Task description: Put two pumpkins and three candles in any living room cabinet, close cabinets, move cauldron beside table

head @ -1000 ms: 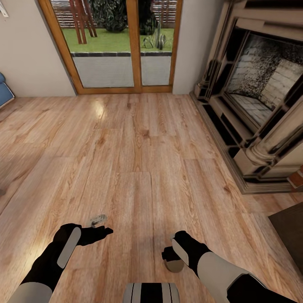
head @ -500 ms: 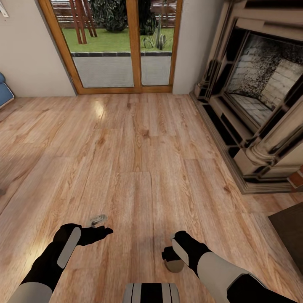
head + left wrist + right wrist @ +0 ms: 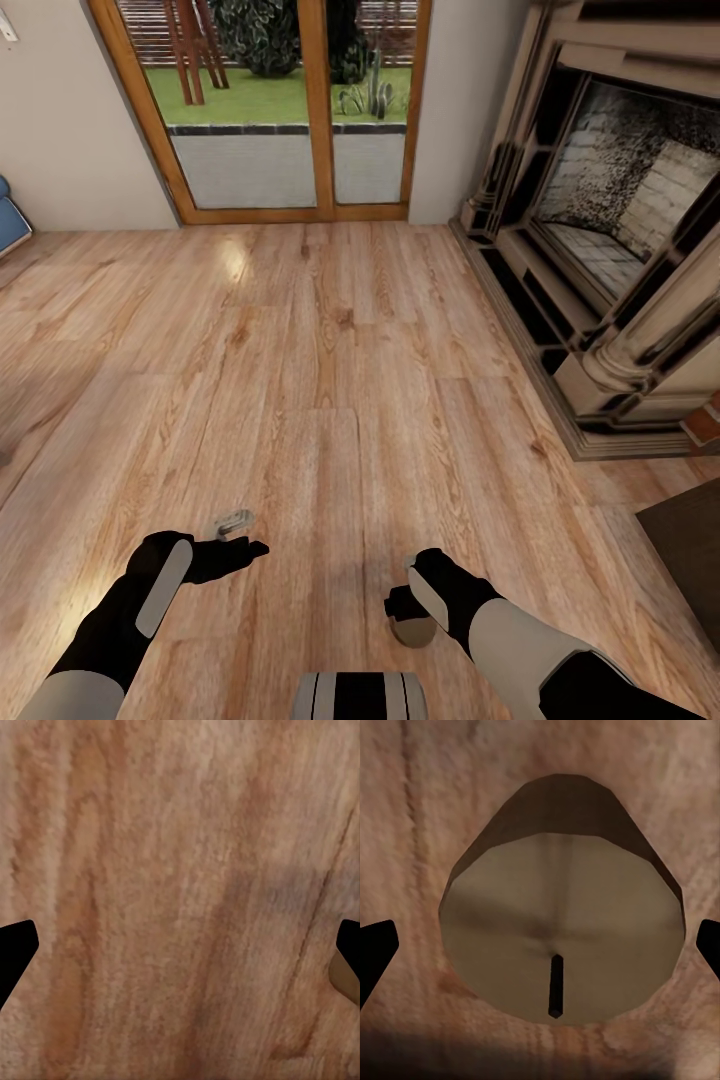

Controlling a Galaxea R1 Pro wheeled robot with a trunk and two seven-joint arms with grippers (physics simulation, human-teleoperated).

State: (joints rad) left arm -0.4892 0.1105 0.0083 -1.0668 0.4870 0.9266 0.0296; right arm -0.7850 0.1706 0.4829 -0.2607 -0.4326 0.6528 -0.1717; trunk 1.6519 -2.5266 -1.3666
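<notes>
A short tan candle (image 3: 413, 631) with a dark wick stands on the wood floor directly under my right gripper (image 3: 404, 606). In the right wrist view the candle (image 3: 562, 937) lies between the two black fingertips (image 3: 376, 949), which stand wide apart and clear of its sides, so the gripper is open. My left gripper (image 3: 238, 537) hovers low over bare floor at the lower left, open and empty. The left wrist view has its fingertips (image 3: 15, 949) far apart over floorboards. The pumpkins, cabinet, cauldron and table are out of view.
A large stone fireplace (image 3: 620, 230) with a raised hearth fills the right side. Glass patio doors (image 3: 290, 110) in a wood frame stand at the far wall. A blue seat edge (image 3: 10, 215) shows far left, a dark rug corner (image 3: 695, 550) lower right. Wood floor (image 3: 330, 380) stretches ahead.
The head view has shifted very slightly. Both arms and the candle hold their places.
</notes>
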